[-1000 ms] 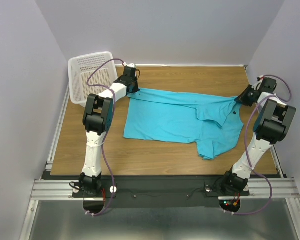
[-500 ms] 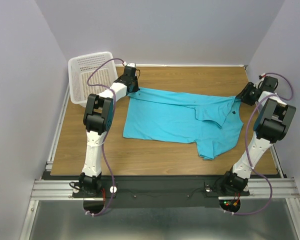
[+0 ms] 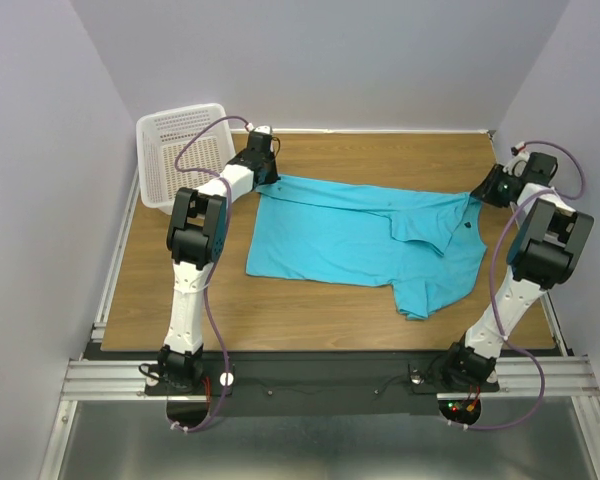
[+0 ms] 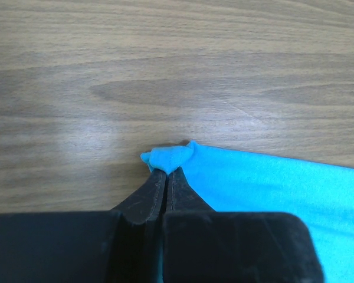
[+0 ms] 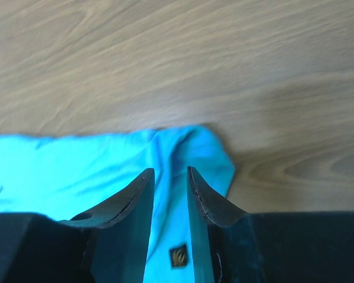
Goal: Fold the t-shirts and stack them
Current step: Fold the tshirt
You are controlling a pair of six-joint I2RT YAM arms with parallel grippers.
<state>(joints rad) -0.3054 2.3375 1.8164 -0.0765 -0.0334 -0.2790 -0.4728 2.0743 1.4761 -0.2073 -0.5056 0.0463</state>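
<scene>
**Slip risk at the corners**

The shirt (image 3: 340, 240) is spread across the table (image 3: 380, 155). Its far left corner is pinched by the left gripper (image 4: 165, 171), jaws closed on a mere tuft, which could be pulled free under tension. The right gripper (image 5: 170, 177) is set over the far right corner, jaws parted and apparently clamping nothing, so a lift could skew the cloth. A small dark label (image 5: 178, 256) there cannot be read.

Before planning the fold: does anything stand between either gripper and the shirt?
Nothing visible. The left gripper is shut on a corner of the shirt; the right gripper has its cloth between its fingers.
</scene>
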